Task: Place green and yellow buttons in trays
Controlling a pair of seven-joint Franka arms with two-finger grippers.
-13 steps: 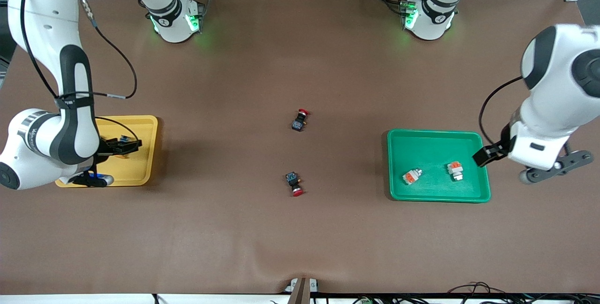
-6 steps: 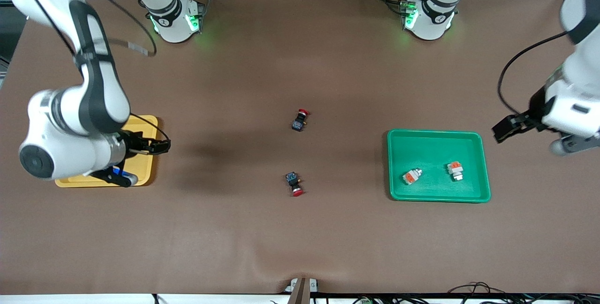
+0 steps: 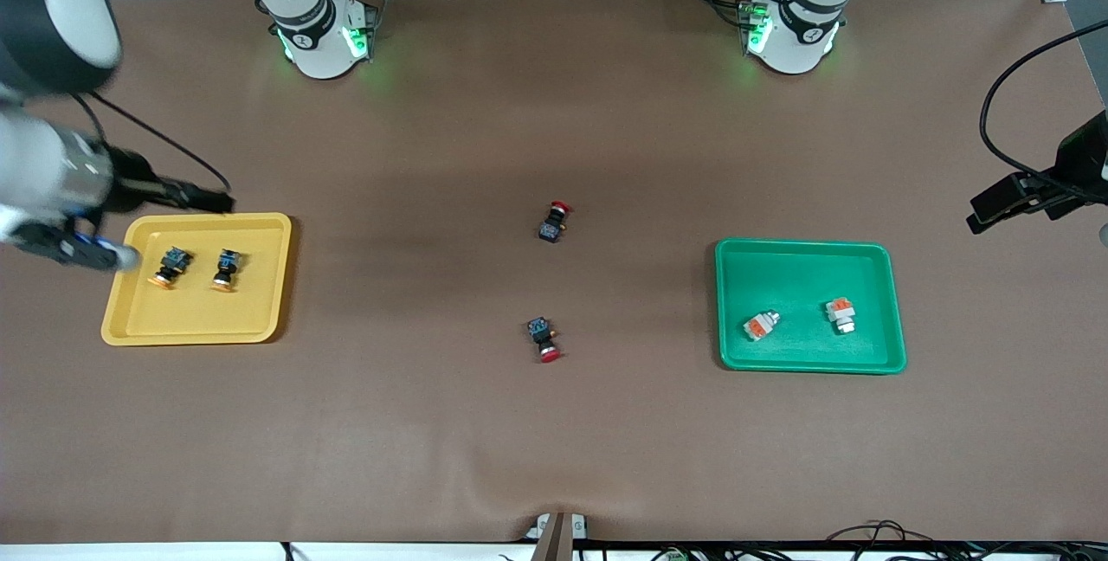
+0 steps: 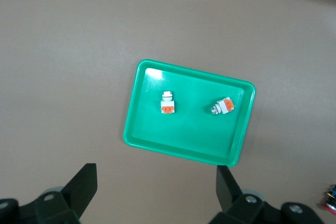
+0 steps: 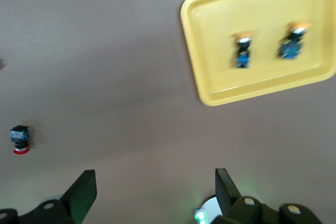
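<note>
— Front view: where are my grippers?
— Your right gripper (image 3: 195, 196) is up by the yellow tray (image 3: 260, 319), your left gripper (image 3: 995, 208) up near the green tray (image 3: 736, 353), its arm cut off at the edge. Wrist views show both spread wide, holding nothing.
— The buttons?
— Two yellow buttons (image 3: 169, 267) lie in the yellow tray, two white buttons (image 3: 760, 325) in the green. Two red buttons (image 3: 554, 220) lie mid-table.

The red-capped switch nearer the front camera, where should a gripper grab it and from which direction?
Probably from straight above, fingers closing across the black body of the red-capped switch, not its round cap. It lies on its side on the bare table, cap toward the front camera, so the boxy body seems the likeliest part to offer flat sides.
</note>
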